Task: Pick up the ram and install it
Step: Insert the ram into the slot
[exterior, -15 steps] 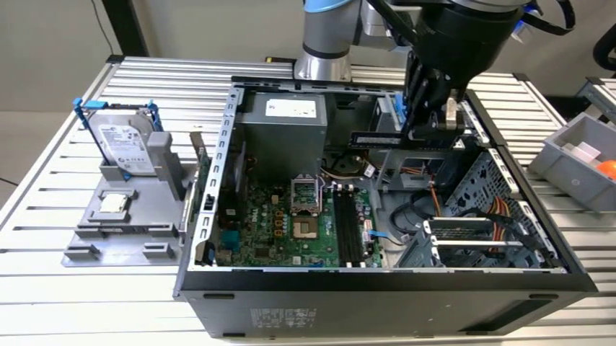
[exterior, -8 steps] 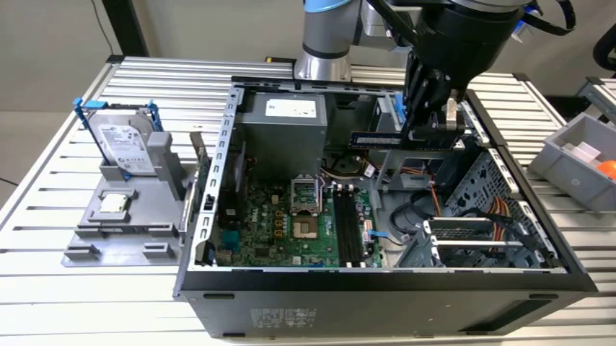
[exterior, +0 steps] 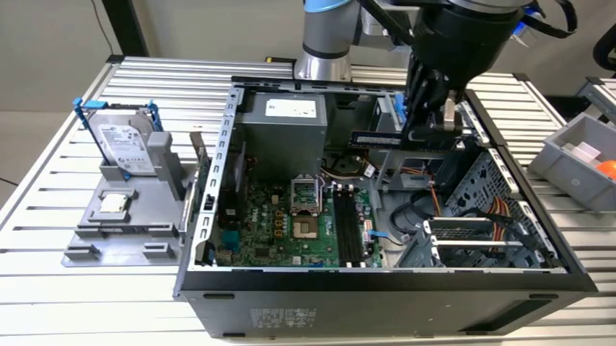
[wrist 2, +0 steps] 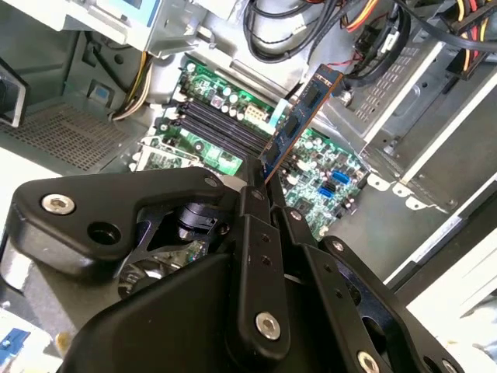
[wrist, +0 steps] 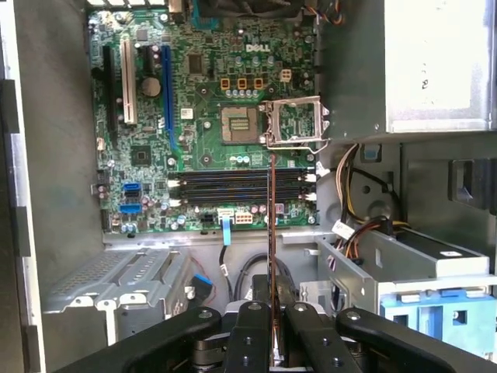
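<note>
Ram, thin blue-green chip-studded stick (exterior: 376, 139), pinched tight near its middle in black metal gripper (exterior: 428, 135), upper centre of exterior view, high over long black motherboard slots (exterior: 348, 231), likely keeping contact edge free for seating.

One ram (exterior: 374, 138), one hard drive (exterior: 125, 140) (blue-framed), one motherboard (wrist: 194, 116)

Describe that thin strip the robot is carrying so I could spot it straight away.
Find the open computer case, then the black gripper hanging above its interior. Clamped in the gripper is the ram, a long, thin bluish circuit board carrying dark chips. Unlike the broad silver hard drive standing outside the case, it is narrow and held in the air.
</note>
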Action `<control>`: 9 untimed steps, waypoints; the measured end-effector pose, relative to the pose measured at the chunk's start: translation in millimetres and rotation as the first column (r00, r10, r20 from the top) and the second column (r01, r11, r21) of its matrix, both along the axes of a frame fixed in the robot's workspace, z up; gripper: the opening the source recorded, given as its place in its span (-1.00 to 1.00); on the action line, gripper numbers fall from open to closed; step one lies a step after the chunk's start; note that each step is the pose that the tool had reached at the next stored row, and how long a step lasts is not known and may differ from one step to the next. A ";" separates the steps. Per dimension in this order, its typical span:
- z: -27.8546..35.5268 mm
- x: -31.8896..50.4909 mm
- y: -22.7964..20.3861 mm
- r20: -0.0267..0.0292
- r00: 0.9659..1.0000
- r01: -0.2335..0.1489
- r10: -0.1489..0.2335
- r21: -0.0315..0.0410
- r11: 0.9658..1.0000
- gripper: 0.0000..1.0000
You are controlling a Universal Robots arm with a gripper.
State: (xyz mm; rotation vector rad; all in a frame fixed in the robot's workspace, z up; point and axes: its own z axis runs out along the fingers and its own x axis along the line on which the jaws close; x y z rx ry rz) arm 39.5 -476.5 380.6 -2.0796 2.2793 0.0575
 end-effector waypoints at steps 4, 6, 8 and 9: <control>-0.8 0.0 0.0 0.000 0.997 0.072 -0.072 0.000 0.997 -1.00; -1.1 0.0 0.0 0.000 0.994 0.107 -0.107 0.000 0.994 -1.00; -1.5 -0.1 0.0 0.000 0.990 0.143 -0.143 0.000 0.990 -1.00; -1.6 0.0 0.0 0.000 0.987 0.160 -0.160 0.000 0.987 -1.00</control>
